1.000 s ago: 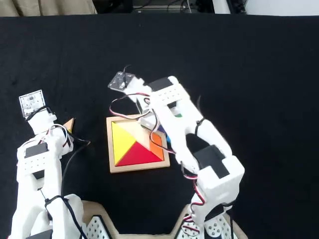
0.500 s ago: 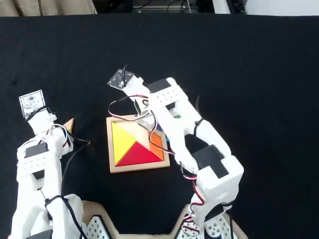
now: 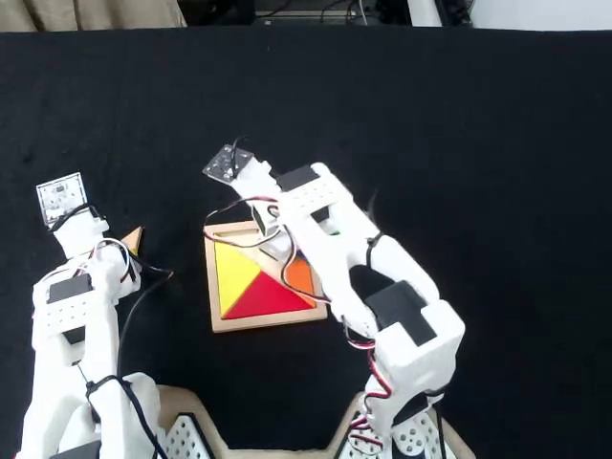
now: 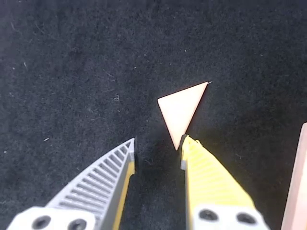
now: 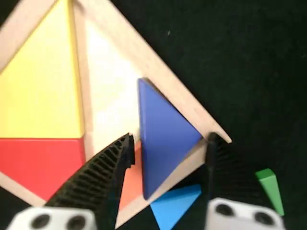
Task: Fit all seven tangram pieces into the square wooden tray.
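Note:
The square wooden tray [image 3: 268, 320] holds a yellow triangle [image 3: 234, 273], a red triangle [image 3: 263, 298] and an orange piece [image 3: 301, 275]. My right gripper [image 5: 170, 139] hangs open over the tray's far corner. Between its fingers a dark blue triangle [image 5: 163, 139] lies tilted, partly on the tray rim [image 5: 163, 81]. A light blue piece [image 5: 175, 206] and a green piece [image 5: 269, 189] lie just outside the tray. My left gripper [image 4: 158, 143] is open on the cloth left of the tray. Its yellow fingertip touches the tip of a small pale triangle [image 4: 181, 111], which is also the small triangle [image 3: 132, 239] in the high view.
Black cloth covers the whole table. The right arm [image 3: 316, 206] hides the tray's far right corner from above. The left arm [image 3: 81, 287] stands at the left. The tray's edge [image 4: 297, 182] shows beside the left gripper.
The right arm has shifted only slightly over the tray's far corner. The left arm and the small triangle have not moved.

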